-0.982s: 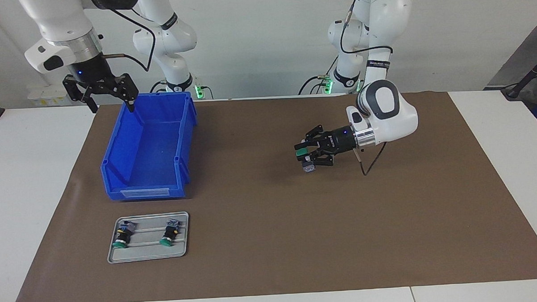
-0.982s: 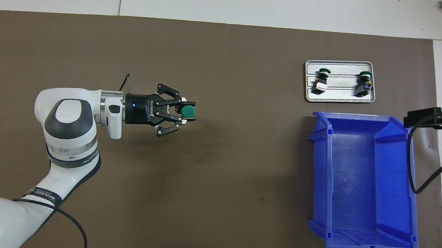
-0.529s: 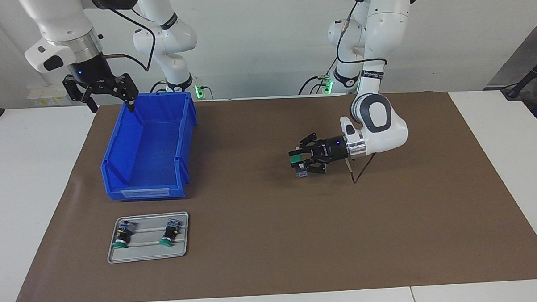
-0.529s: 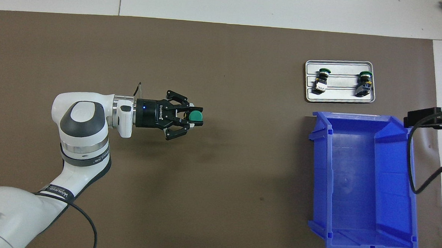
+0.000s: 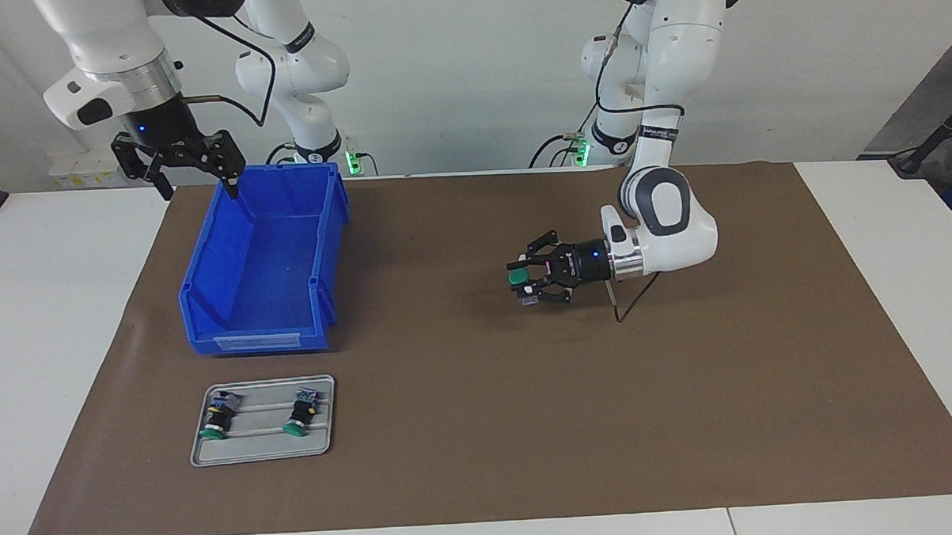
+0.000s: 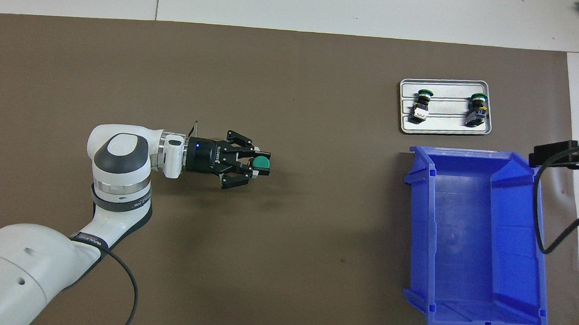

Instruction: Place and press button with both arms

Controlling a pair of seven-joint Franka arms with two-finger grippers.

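Button, green cap up, is clamped in the left gripper low over the brown mat mid-surface; the right gripper waits wide open, holding nothing, over the blue bin's rim nearest the robots

The left gripper carries the brand name ROBOTIQ in small white letters on its black body. A black band on the left arm bears white lettering too small to read.
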